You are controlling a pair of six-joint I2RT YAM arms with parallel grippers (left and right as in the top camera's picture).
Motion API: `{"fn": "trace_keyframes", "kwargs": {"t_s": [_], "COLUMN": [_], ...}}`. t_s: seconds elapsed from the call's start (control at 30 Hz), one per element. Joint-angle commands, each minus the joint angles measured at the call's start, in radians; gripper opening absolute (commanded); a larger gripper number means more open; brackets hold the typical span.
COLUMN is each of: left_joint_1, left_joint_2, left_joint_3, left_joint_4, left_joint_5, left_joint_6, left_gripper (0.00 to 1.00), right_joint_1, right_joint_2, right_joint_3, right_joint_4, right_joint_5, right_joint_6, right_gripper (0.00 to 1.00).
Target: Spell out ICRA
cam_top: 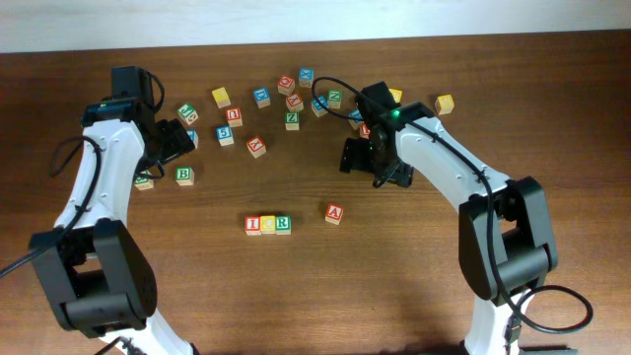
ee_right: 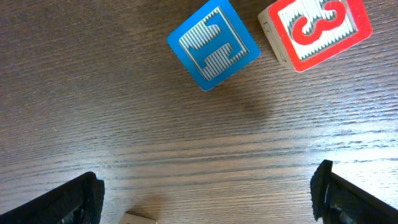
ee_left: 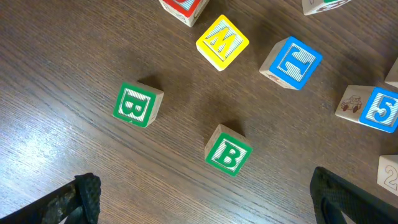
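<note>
Three blocks stand in a row near the table's front middle: a red I block, a yellow C block and a green R block. A red A block lies apart to their right. My left gripper is open and empty at the far left, above two green B blocks. My right gripper is open and empty at the back right, just short of a blue block and a red 3 block.
Several loose letter and number blocks lie scattered across the back of the table, among them a yellow block and another yellow one at far right. A pale block corner shows by the right gripper's left finger.
</note>
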Motion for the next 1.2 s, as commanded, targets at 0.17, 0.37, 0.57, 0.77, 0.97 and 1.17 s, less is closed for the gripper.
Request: {"fn": "trace_keyframes", "kwargs": {"t_s": [0.17,0.37,0.57,0.77,0.97,1.17], "left_joint_1": [0.002,0.002,0.002,0.002,0.002,0.002], "left_joint_2": [0.002,0.002,0.002,0.002,0.002,0.002], "left_joint_3": [-0.005,-0.005,-0.005,-0.005,-0.005,-0.005], "left_joint_4": [-0.001,-0.001,-0.001,-0.001,-0.001,-0.001], "left_joint_5": [0.0,0.0,0.0,0.0,0.0,0.0], "left_joint_6": [0.002,0.002,0.002,0.002,0.002,0.002], "left_gripper": [0.99,0.99,0.99,0.99,0.99,0.99], "right_joint_1": [-0.002,-0.002,-0.002,-0.002,0.039,0.179], "right_joint_2": [-0.007,-0.007,-0.007,-0.008,-0.039,-0.034], "right_joint_3": [0.013,0.013,0.013,0.015,0.054,0.035], "right_joint_4": [0.003,0.003,0.003,0.034,-0.092,-0.105], "right_joint_5": [0.002,0.002,0.002,-0.008,-0.09,-0.06], "right_joint_6": [-0.01,-0.01,-0.01,-0.009,-0.01,-0.004], "right_gripper": [0.98,0.98,0.98,0.93,0.28,0.73]}}
